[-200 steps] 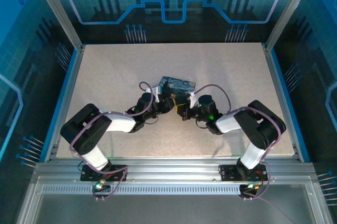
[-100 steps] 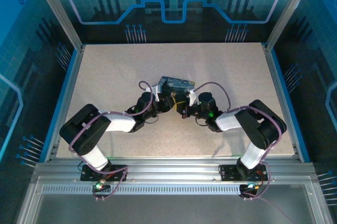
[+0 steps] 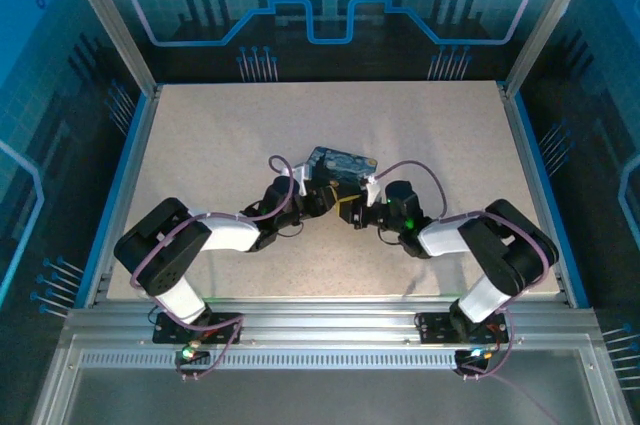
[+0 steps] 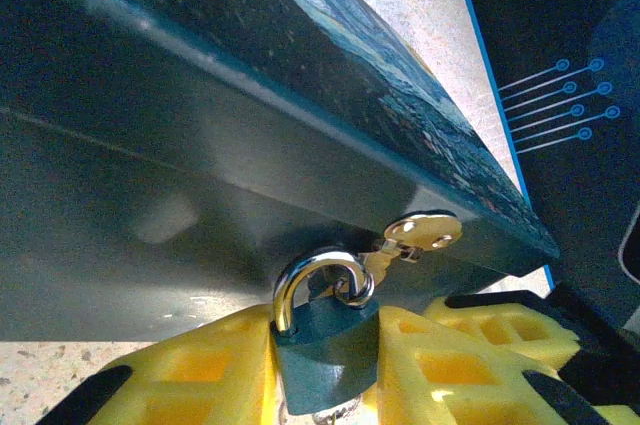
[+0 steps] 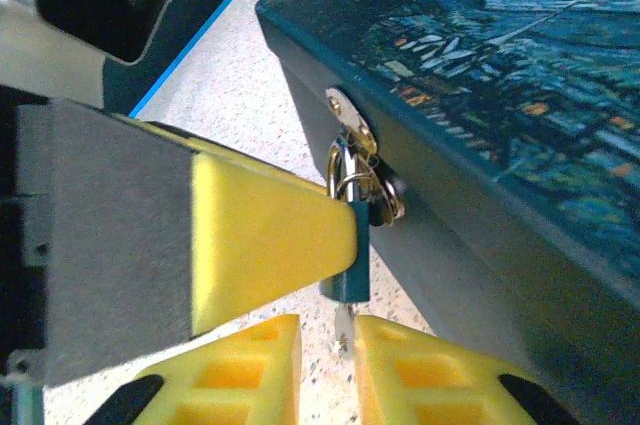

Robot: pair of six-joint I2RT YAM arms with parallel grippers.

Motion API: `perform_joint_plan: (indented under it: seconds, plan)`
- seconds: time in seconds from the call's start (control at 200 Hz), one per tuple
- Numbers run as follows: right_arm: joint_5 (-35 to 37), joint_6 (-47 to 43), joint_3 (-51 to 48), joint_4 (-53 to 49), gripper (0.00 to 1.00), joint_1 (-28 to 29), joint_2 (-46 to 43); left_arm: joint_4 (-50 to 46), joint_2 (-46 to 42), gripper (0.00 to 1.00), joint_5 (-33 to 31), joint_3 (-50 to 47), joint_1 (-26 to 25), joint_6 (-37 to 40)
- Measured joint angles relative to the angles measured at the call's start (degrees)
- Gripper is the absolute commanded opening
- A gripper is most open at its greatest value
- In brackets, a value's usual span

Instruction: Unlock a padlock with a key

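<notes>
The padlock is small, with a teal body and a silver shackle that passes through the hasp on the front of the swirl-printed box. My left gripper is shut on the padlock's body between its yellow fingers. A brass spare key hangs on a ring at the shackle. In the right wrist view the key sticks down out of the padlock. Its thin head lies in the gap of my right gripper, whose fingers stand apart, so the gripper is open. From above, both grippers meet at the box's near side.
The printed box lies mid-table just beyond the two grippers. The speckled tabletop has room on all sides. Metal frame posts and blue walls enclose the table's edges.
My right gripper's fingers have parted from the key's head. The right arm's elbow has swung outward to the right. My left gripper keeps its hold on the padlock.
</notes>
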Motion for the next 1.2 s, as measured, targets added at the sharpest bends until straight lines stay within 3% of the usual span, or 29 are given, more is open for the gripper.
perform_joint_plan:
  seconds: [0.19, 0.525, 1.2]
  plan:
    - [0.02, 0.24, -2.71, -1.38, 0.31, -0.26, -3.85, -0.37, 0.0, 0.29, 0.0, 0.0, -0.04, 0.0]
    - [-3.17, 3.54, -4.02, -2.54, 0.31, -1.25, -5.27, -0.37, 0.0, 0.28, 0.04, 0.0, -0.04, -0.02]
    - [-2.95, 7.39, -1.42, 2.58, 0.25, -0.76, 2.64, -0.37, 0.0, 0.28, 0.44, 0.0, -0.04, -1.09]
